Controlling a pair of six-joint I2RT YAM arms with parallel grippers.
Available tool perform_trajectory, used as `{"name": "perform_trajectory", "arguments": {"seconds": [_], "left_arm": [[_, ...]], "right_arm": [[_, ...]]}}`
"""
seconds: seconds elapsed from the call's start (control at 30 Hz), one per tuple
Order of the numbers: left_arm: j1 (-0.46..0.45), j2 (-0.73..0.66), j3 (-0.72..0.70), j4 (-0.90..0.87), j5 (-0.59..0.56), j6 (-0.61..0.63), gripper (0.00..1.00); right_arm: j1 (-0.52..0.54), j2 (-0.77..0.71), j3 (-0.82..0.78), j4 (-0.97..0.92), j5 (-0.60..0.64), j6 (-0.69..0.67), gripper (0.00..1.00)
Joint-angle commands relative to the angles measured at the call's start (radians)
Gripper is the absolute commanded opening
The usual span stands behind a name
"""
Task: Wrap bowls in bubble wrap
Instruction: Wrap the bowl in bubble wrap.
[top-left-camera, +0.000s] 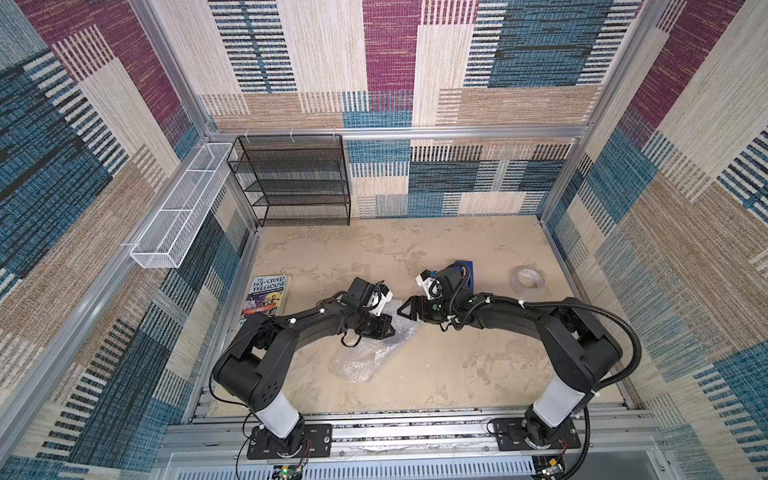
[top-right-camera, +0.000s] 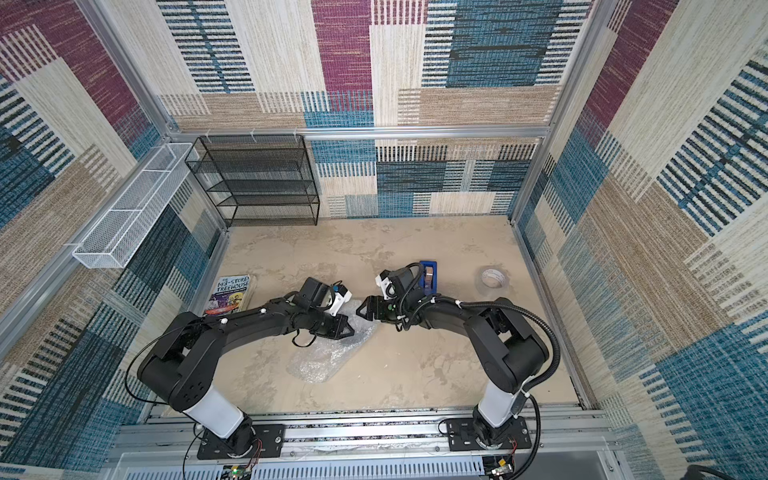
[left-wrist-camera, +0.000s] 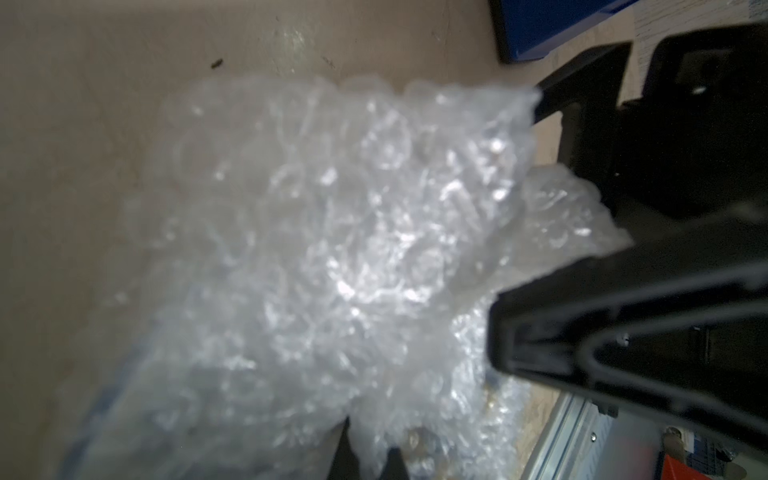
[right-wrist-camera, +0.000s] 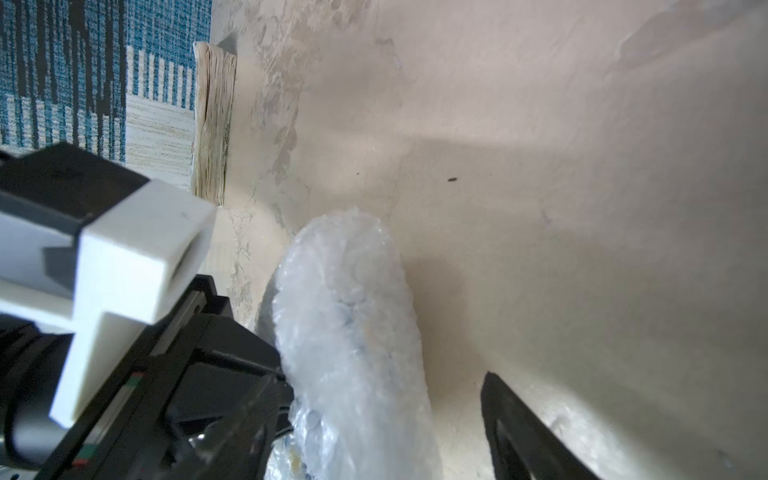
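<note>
The bubble wrap (top-left-camera: 370, 353) lies crumpled on the beige table (top-left-camera: 457, 365) between the two arms, and it fills the left wrist view (left-wrist-camera: 332, 249). My left gripper (top-left-camera: 388, 330) is shut, pinching a fold of the wrap between its dark fingertips (left-wrist-camera: 345, 453). My right gripper (top-left-camera: 402, 311) faces it from the right with its jaws open. In the right wrist view a raised roll of wrap (right-wrist-camera: 353, 332) stands between them, apart from the finger (right-wrist-camera: 515, 424) on one side. The bowl (right-wrist-camera: 297, 455) shows only as faint blue and yellow tints through the plastic.
A blue tape dispenser (top-left-camera: 467, 272) sits just behind the right wrist, and a tape roll (top-left-camera: 528, 280) lies further right. A book (top-left-camera: 268, 295) lies at the left wall. A black mesh shelf (top-left-camera: 299, 178) and a white wire basket (top-left-camera: 183, 212) stand at the back left.
</note>
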Motion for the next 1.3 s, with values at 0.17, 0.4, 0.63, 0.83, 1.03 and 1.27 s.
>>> {"name": "perform_trajectory", "arguments": {"seconds": [0.17,0.4,0.63,0.83,1.03,1.27], "left_arm": [[-0.002,0.018,0.023,-0.027,-0.008,0.038,0.0],[-0.002,0.022,0.041,-0.034,-0.012,0.04,0.0],[-0.002,0.016,0.044,-0.039,-0.047,0.034,0.0],[-0.002,0.003,0.051,-0.037,-0.088,0.016,0.17],[-0.001,-0.075,0.044,-0.022,-0.186,-0.013,0.6],[0.024,-0.195,0.031,-0.005,-0.297,-0.054,0.71]], "right_arm": [[0.015,0.087,0.028,0.081,-0.114,-0.023,0.71],[0.033,0.155,0.055,0.072,-0.133,-0.028,0.61],[0.032,0.161,0.056,0.089,-0.128,-0.016,0.39],[0.033,0.171,0.07,0.092,-0.124,-0.007,0.12],[0.03,0.167,0.085,0.083,-0.11,0.005,0.0],[0.018,0.146,0.131,-0.007,-0.051,-0.002,0.0]]}}
